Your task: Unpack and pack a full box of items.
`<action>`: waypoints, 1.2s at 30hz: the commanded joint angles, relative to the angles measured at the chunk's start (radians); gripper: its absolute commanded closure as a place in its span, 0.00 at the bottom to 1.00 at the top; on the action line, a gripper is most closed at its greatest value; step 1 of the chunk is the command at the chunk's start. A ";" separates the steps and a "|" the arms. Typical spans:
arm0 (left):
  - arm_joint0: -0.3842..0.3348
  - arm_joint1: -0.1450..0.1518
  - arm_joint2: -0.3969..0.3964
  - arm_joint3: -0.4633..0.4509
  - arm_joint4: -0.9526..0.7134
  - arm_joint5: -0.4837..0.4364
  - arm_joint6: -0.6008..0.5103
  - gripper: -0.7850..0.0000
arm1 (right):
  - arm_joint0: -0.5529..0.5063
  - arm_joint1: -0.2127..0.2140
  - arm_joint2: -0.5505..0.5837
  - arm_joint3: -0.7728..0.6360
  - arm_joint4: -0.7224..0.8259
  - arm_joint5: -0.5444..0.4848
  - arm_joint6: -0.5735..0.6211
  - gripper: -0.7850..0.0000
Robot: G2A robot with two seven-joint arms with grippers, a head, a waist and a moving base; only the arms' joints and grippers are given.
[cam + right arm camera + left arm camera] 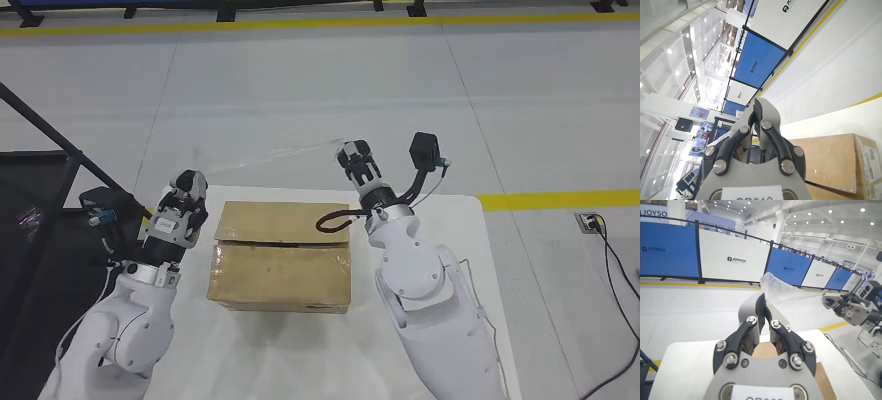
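A closed cardboard box [283, 256] sits in the middle of the white table [300, 350], its top flaps together. Both arms are raised above the box's far edge. A strip of clear plastic film [780, 289] stretches in the air between them. My left gripper [763, 302] is shut on one end of the film, above the box's far left corner [190, 183]. My right gripper [756, 108] is shut, and the left wrist view shows its tip [824, 301] at the film's other end. It hangs over the far right corner [352, 152]. A side of the box [825, 157] lies below the right gripper.
A black frame [40, 190] stands off the table's left side. Yellow floor lines [560, 200] run to the right and along the back. A socket and cable [600, 240] lie on the floor at right. Blue and white fence panels [725, 258] close off the room.
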 commanded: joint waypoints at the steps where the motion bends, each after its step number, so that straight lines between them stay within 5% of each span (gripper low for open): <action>1: 0.006 -0.001 -0.006 0.008 0.012 -0.008 -0.007 0.65 | -0.002 0.000 0.002 -0.004 -0.006 -0.003 0.001 1.00; 2: 0.009 -0.001 -0.008 0.011 0.013 -0.010 -0.007 0.55 | -0.003 0.000 0.002 -0.005 -0.008 -0.005 0.001 1.00; 3: 0.012 -0.002 -0.011 0.013 0.013 -0.010 -0.007 0.21 | -0.003 0.000 0.002 -0.007 -0.012 -0.007 0.002 1.00; 4: 0.015 -0.003 -0.013 0.014 0.012 -0.011 -0.007 0.00 | -0.004 0.000 0.001 -0.007 -0.015 -0.008 0.003 1.00; 20: 0.078 -0.014 -0.071 0.042 -0.004 -0.037 -0.024 0.00 | -0.012 0.000 -0.048 -0.039 -0.185 -0.111 -0.037 1.00; 36: 0.207 -0.005 -0.367 0.097 -0.589 -0.234 -0.315 0.00 | -0.084 0.011 -0.097 0.027 -0.595 -0.263 -0.273 1.00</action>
